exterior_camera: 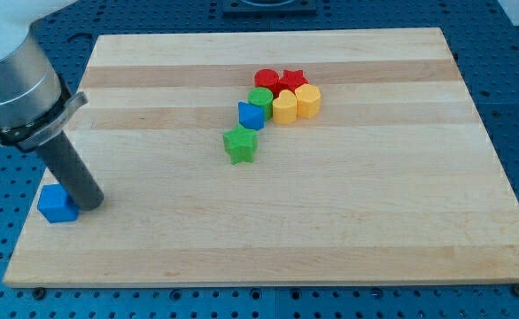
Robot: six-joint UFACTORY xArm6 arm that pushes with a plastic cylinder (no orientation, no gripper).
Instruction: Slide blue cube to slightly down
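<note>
The blue cube (57, 204) sits near the wooden board's left edge, low in the view. My tip (89, 204) rests on the board just to the right of the cube, touching or nearly touching its right side. The dark rod rises up and to the left from there to the arm's grey body at the view's top left.
A cluster stands at the board's upper middle: a red cylinder (266, 80), a red star (292, 81), a green cylinder (260, 98), two yellow blocks (284, 108) (307, 101), a second blue block (251, 114) and a green star (240, 143). The wooden board (375, 221) lies on a blue perforated table.
</note>
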